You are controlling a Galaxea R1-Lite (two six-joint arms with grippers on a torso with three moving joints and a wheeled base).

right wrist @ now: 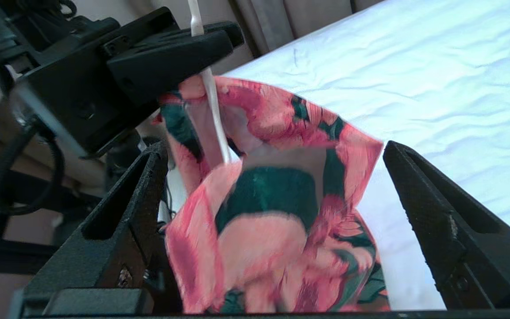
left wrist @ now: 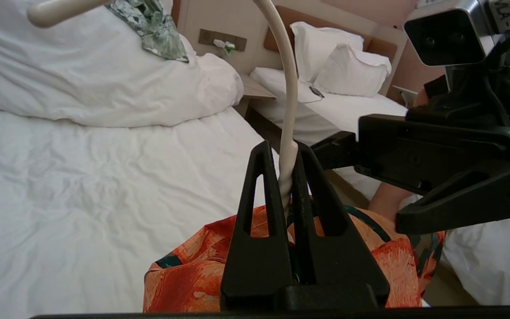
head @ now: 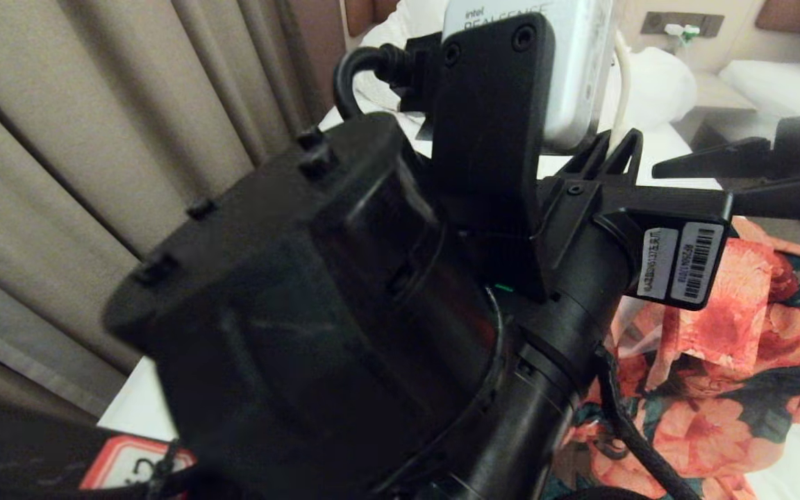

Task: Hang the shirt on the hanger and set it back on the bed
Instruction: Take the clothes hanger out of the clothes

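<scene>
My left gripper is pressed together on the neck of the hanger, holding it up with the shirt draped below over the bed. My right gripper stands spread wide, its fingers either side of a fold of the shirt, not touching it. I judge the risk is here: if I close on loose cloth instead of the shoulder, a tug could slide the shirt off the wire or twist the hanger in my pinch. My two grippers sit close, so they could knock together. Beyond, the sheet lies open for setting down; farther off are the bunched duvet and the second bed.
</scene>
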